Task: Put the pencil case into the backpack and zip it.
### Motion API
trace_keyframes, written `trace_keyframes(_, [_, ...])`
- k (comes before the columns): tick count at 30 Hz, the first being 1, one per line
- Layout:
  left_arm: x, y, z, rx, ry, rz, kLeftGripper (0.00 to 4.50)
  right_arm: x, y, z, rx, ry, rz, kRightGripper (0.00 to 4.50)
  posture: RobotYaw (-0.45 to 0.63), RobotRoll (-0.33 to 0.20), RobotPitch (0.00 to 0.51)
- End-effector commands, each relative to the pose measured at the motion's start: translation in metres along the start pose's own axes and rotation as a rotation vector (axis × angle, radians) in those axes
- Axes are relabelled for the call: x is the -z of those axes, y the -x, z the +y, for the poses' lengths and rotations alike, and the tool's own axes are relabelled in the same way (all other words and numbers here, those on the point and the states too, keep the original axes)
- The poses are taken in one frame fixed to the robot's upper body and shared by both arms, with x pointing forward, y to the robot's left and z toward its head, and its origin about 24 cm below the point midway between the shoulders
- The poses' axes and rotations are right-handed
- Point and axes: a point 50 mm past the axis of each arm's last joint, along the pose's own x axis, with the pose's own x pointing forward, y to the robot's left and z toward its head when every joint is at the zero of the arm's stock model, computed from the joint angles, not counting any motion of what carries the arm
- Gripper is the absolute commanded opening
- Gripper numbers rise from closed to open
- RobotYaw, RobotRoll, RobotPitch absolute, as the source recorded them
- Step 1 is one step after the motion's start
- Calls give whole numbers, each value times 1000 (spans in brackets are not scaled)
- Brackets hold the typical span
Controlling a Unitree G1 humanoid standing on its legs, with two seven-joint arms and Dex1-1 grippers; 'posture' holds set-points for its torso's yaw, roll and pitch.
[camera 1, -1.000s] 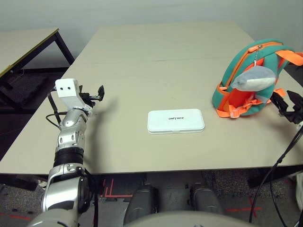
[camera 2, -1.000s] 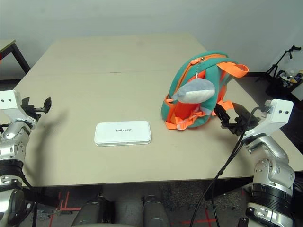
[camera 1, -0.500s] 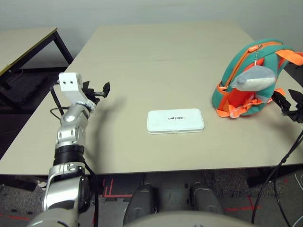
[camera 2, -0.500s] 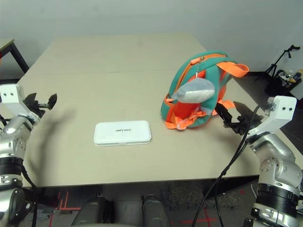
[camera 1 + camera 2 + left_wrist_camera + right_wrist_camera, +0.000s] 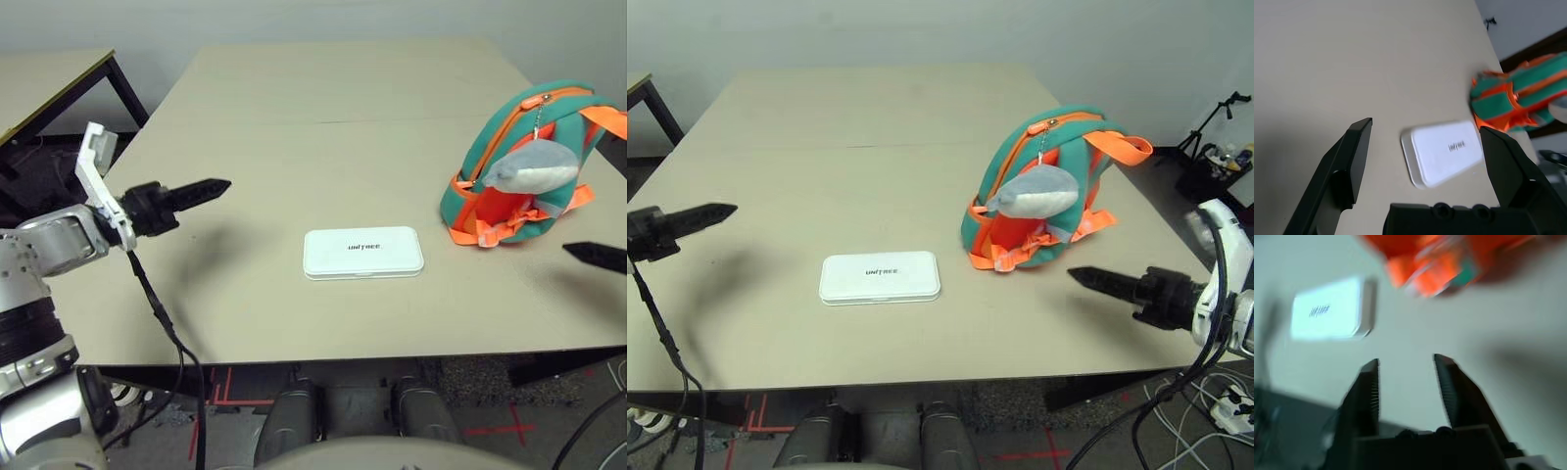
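The left gripper with two black fingers (image 5: 1426, 126) is spread wide, nothing between its tips, above the beige flat-topped counter (image 5: 265, 313). The right gripper with two black fingers (image 5: 1406, 357) is parted too, though less widely, also empty, over the counter's right side. Between the two, near the front edge, the flat white rectangular pencil case with rounded corners and dark lettering (image 5: 362, 253) lies closed. Beyond it to the right stands the teal-green and orange rounded fabric backpack (image 5: 1014, 235), tilted, with a grey plush charm (image 5: 1036, 192) hanging on a chain against it.
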Motion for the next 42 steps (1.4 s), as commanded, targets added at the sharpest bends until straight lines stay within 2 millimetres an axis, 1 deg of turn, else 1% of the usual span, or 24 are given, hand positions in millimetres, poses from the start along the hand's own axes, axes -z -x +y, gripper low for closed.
trace_keyframes(1, [20,-11,3,48,74,94,4500,4,-23,12,-81,17,114,1037,49,0,85])
trace_keyframes(2, [25,-15,4,60,88,105,4500,4,-30,15,-105,22,131,634,53,0,84])
trace_keyframes(4, [31,-19,5,71,108,121,4500,4,-41,19,-131,30,161,44,59,0,85])
trace_keyframes(5, [33,-21,5,80,115,128,4500,4,-47,20,-146,34,174,15,60,0,84])
trace_keyframes(12, [35,-37,9,96,156,180,4500,8,-78,32,-218,55,232,15,65,0,79])
trace_keyframes(16, [36,-46,8,107,159,217,4500,11,-93,36,-243,58,247,15,66,0,80])
trace_keyframes(25, [37,-65,9,140,184,274,4500,16,-121,32,-201,26,208,15,64,0,95])
trace_keyframes(30, [41,-70,10,148,193,309,4500,9,-139,24,-103,46,121,15,66,0,103])
trace_keyframes(35, [46,-72,10,154,202,339,4500,-1,-145,17,-32,69,80,15,76,0,102])
trace_keyframes(42, [50,-73,13,143,206,350,4500,-15,-138,18,-36,92,54,15,80,0,90])
